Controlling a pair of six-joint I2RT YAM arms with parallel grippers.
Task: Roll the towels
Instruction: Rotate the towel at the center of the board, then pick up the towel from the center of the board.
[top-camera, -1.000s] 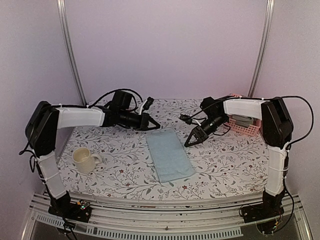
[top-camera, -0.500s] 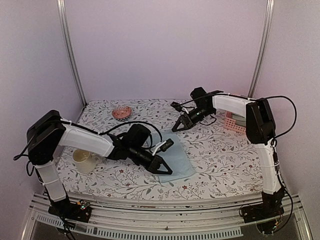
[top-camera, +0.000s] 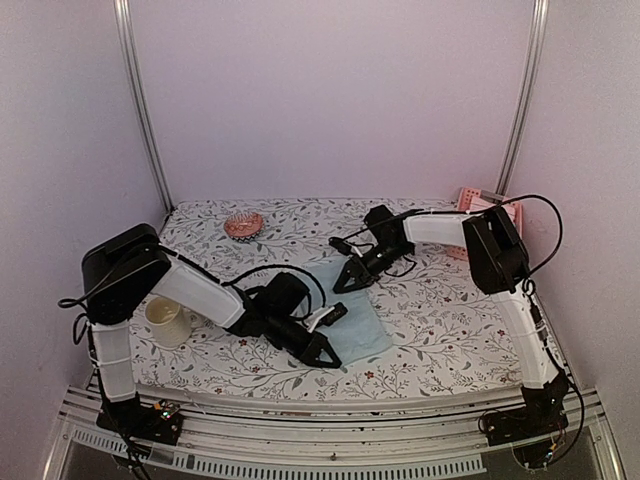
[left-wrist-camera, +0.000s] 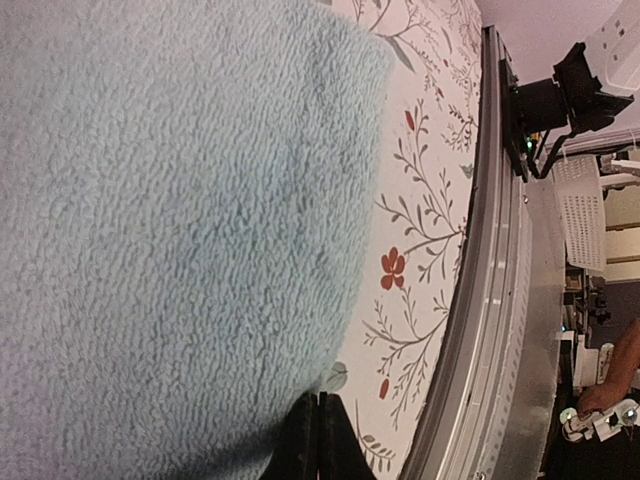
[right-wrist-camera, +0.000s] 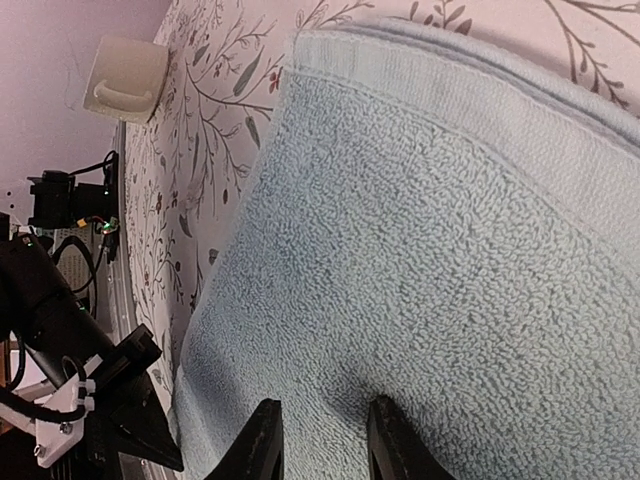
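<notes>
Table (top-camera: 440, 330) with the light blue towel (top-camera: 365, 325) flat and unrolled at its middle, rolling not yet begun; left gripper (top-camera: 325, 358), clenched empty, toward the table's near edge; right gripper (top-camera: 345, 283), jaws parted and grasping nothing, toward its far side.

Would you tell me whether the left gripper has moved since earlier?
Yes. The left gripper swung from beyond the mug to nearer than it, at the near end of the blue towel.

No writing (or label) is legible anywhere.
</notes>
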